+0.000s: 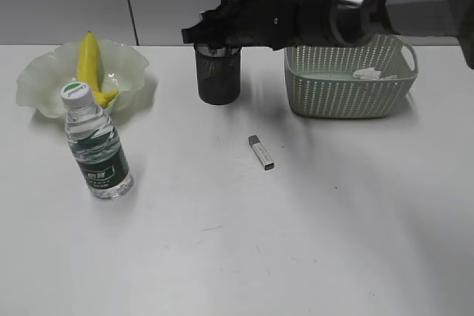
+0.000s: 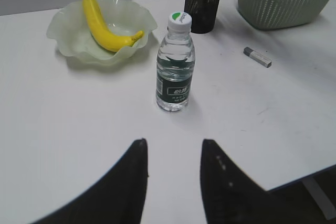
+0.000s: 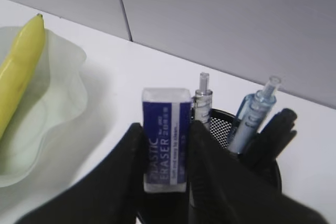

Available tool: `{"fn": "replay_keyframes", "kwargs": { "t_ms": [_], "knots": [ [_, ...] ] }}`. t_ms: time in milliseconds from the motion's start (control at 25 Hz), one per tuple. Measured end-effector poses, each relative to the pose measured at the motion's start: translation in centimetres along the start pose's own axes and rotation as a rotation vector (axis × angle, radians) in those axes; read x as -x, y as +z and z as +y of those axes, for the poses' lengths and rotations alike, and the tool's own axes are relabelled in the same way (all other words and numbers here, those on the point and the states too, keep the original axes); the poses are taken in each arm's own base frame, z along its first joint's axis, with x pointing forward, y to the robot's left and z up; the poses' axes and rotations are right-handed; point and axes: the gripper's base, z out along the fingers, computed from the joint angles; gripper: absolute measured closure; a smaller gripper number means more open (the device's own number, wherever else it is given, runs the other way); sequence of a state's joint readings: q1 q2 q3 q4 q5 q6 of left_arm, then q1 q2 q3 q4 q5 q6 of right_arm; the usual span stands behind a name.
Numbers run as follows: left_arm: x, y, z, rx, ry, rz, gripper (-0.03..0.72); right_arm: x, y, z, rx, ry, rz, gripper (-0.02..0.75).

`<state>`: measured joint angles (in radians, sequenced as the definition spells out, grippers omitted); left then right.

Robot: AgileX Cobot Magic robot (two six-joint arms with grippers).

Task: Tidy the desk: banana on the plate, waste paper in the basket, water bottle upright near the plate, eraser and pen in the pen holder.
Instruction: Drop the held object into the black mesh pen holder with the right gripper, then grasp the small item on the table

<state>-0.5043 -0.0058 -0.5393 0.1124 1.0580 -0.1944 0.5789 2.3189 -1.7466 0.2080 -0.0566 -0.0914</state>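
Note:
My right gripper (image 3: 166, 126) is shut on the blue-and-white eraser (image 3: 166, 129), holding it upright just above the rim of the black mesh pen holder (image 3: 224, 125). Pens (image 3: 255, 113) stand in that holder (image 1: 218, 75). In the exterior view the right gripper (image 1: 212, 35) hangs over the cup and hides the eraser. The banana (image 1: 90, 64) lies in the pale green plate (image 1: 41, 83). In front of the plate the water bottle (image 1: 96, 146) stands upright. The waste paper (image 1: 368, 73) lies in the basket (image 1: 348, 86). My left gripper (image 2: 174, 142) is open and empty over bare desk, short of the bottle (image 2: 175, 69).
A small grey-and-white bar (image 1: 261, 152) lies loose on the desk (image 1: 296, 242) in front of the pen holder. The basket stands right beside the holder, under my right arm. The desk's front edge (image 2: 310, 174) shows near my left gripper.

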Motion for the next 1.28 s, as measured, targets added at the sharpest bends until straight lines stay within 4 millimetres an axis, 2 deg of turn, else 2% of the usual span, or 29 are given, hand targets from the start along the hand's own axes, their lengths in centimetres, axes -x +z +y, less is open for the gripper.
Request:
{"fn": "replay_keyframes", "kwargs": {
  "t_ms": [160,240,440,560,800,1000,1160,1280],
  "knots": [
    [0.0,0.0,0.0,0.001,0.000,0.000,0.432,-0.2,0.1,-0.1,-0.002,0.002,0.006,0.360],
    [0.0,0.0,0.0,0.002,0.001,0.000,0.432,-0.1,0.1,-0.1,-0.002,0.002,0.007,0.309],
    [0.0,0.0,0.0,0.002,0.001,0.000,0.432,1.7,-1.9,0.3,0.019,-0.006,0.085,0.279],
    [0.0,0.0,0.0,0.002,0.001,0.000,0.432,3.8,-4.4,0.8,0.040,-0.021,0.159,0.276],
    [0.0,0.0,0.0,0.002,0.001,0.000,0.432,6.1,-10.2,1.1,0.043,-0.120,0.425,0.273],
    [0.0,0.0,0.0,0.002,0.001,0.000,0.432,7.2,-15.3,0.9,0.021,-0.168,0.641,0.273],
    [0.0,0.0,0.0,0.002,0.001,0.000,0.432,8.2,-19.6,0.9,0.009,-0.181,0.733,0.273],
    [0.0,0.0,0.0,0.002,0.001,0.000,0.432,8.0,-23.0,0.8,0.005,-0.184,0.764,0.273]
  ]
}}
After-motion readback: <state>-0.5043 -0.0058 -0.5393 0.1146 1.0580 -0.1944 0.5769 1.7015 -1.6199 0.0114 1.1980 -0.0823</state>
